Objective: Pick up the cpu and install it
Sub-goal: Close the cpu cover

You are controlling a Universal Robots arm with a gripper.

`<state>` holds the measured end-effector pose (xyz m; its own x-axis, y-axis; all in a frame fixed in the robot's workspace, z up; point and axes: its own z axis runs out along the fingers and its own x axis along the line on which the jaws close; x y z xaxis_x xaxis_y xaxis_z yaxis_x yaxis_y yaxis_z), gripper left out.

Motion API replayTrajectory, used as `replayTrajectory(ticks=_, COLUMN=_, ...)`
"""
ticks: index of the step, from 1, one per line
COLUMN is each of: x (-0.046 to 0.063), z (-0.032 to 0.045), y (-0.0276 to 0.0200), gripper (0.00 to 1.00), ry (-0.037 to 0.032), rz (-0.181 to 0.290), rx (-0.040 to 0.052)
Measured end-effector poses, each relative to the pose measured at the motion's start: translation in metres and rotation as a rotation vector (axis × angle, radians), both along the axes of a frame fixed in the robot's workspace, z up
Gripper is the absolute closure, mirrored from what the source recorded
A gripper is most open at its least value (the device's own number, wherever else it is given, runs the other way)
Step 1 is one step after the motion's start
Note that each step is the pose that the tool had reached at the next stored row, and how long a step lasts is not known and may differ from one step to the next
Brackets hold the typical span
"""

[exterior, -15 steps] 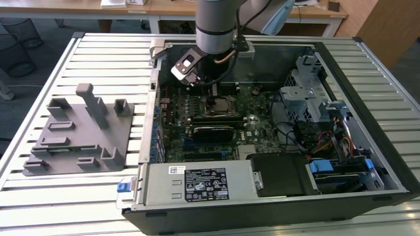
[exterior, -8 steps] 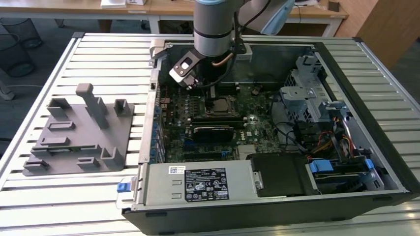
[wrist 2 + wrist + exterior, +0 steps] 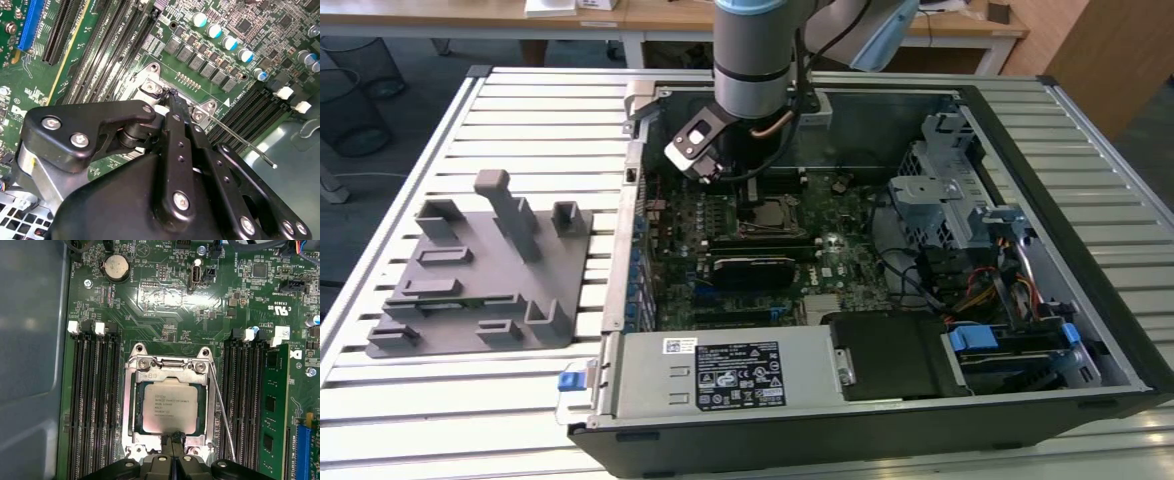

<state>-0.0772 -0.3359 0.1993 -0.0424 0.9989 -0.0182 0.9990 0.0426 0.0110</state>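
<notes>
The cpu [image 3: 167, 407], a square silver chip with a dark rim, lies flat inside the metal frame of the motherboard socket [image 3: 131, 405]; in the exterior view the cpu [image 3: 775, 213] shows as a small square in the middle of the board. My gripper [image 3: 174, 438] hangs just above the socket, its two black fingers pressed together at the chip's near edge with nothing between them. In the second wrist view the gripper [image 3: 170, 95] tapers to a closed point over the socket frame, which hides the chip there.
The socket's thin wire lever [image 3: 222, 410] stands raised beside the frame. Memory slots [image 3: 92, 405] flank the socket on both sides. The open computer case [image 3: 1107, 300] walls in the board, with a power supply [image 3: 720, 375] and drive cage [image 3: 947, 200]. A grey fixture plate [image 3: 480, 270] lies outside.
</notes>
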Motion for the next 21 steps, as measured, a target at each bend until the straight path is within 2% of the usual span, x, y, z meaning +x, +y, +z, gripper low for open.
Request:
replayTrajectory(ticks=7, x=0.000, z=0.0004, y=0.0001, gripper=0.89, ry=-0.0003, rz=0.000, rx=0.0005)
replayTrajectory(ticks=18, x=0.000, z=0.0158, y=0.0000, gripper=0.89, ry=0.0002, rz=0.000, rx=0.0001)
replayTrajectory(ticks=21, x=0.004, z=0.0165, y=0.0001, gripper=0.89, ry=0.0041, rz=0.000, rx=0.0003)
